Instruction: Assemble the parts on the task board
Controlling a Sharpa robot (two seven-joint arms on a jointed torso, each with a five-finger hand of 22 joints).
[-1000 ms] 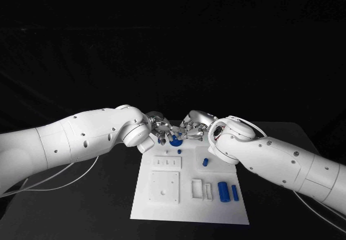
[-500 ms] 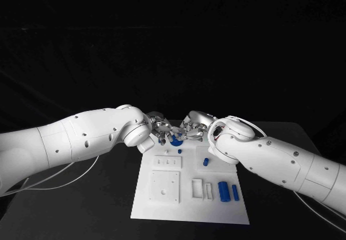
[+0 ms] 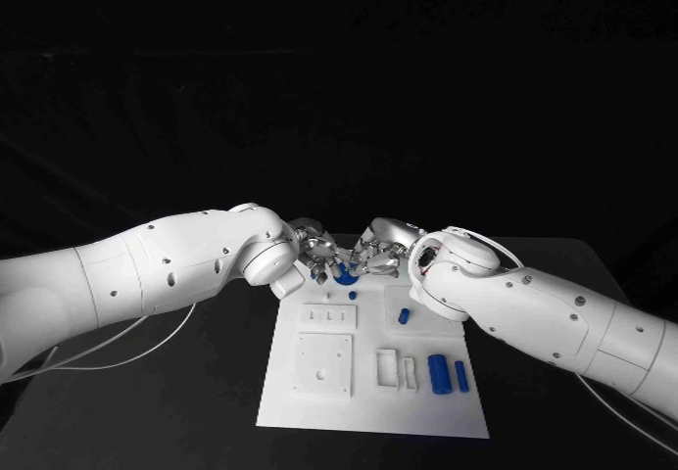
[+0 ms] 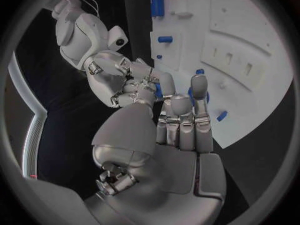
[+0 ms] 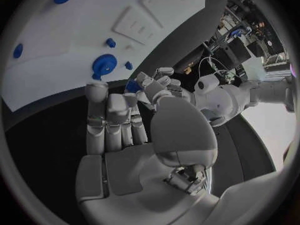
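Right now both hands meet over the far end of the task board [image 3: 370, 406], fingertips nearly touching each other. Between them sits a blue part [image 3: 345, 279], w/ the left hand [image 3: 314, 257] on 1 side and the right hand [image 3: 379, 257] on the other, so neither is clearly nearer; it lies just below and between the 2 sets of fingertips. From the right wrist view a blue gear-like part [image 5: 104, 63] rests on the board just beyond the right hand's fingers [image 5: 114, 116], which curl in toward the thumb, side by side. A small blue bit [image 5: 132, 86] shows where the 2 hands' fingertips meet, but I cannot tell which hand, if either, has hold of it. From the left wrist view the left hand's fingers [image 4: 181, 120] also bend in toward the thumb, w/ blue showing past their tips; whether they grip anything I cannot tell.

Elsewhere on the board: a short blue peg [image 3: 403, 316] mid-board, and 2 blue cylinders [image 3: 448, 375] near the right edge, long axes running along the board's length, well apart from both hands. My guess: the coming move depends on keeping both hands in place to work on the small blue bit at their fingertips.
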